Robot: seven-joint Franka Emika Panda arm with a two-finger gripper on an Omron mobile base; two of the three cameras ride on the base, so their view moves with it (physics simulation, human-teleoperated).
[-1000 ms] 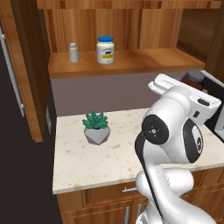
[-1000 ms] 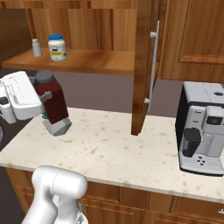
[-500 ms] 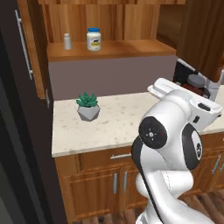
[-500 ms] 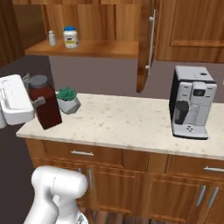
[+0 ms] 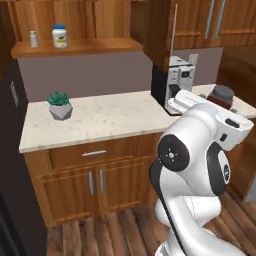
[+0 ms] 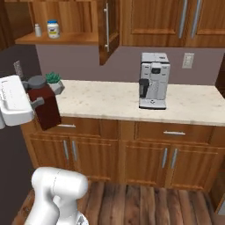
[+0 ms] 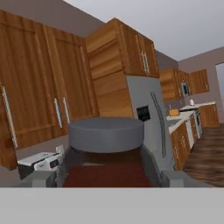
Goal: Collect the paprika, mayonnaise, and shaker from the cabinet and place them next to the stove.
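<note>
Right now your gripper [image 6: 40,104] holds the paprika [image 6: 44,105], its jaws spread wide and pinching the dark red-brown bottle by its sides. In the right base view you see the bottle tilted slightly, its grey-brown cap uppermost, carried in front of the near edge of the surface [image 6: 114,99], at the left end, clear of the stone top. In the hand view the paprika's [image 7: 105,157] round cap sits right in front of the lens, with a grey finger [image 7: 41,177] at each side of the bottle.

Look up to the cabinet [image 5: 75,47]: its door [image 6: 106,30] stands open, the long silver bar handle facing you in the right base view. On the inner shelf the mayonnaise [image 5: 59,36] stands upright, blue lid on top, and the shaker [image 5: 33,38] stands just to its left, the two near each other but apart. You find the same pair in the right base view, the mayonnaise [image 6: 53,29] to the right of the shaker [image 6: 38,30].

Below the shelf, a small green plant in a grey pot [image 5: 60,105] rests on the left part of the surface. A silver and black coffee machine [image 6: 153,86] stands farther right on the same surface, against the back wall. Lower wooden doors and drawers with short handles run beneath, over a wood plank floor [image 6: 145,204].
</note>
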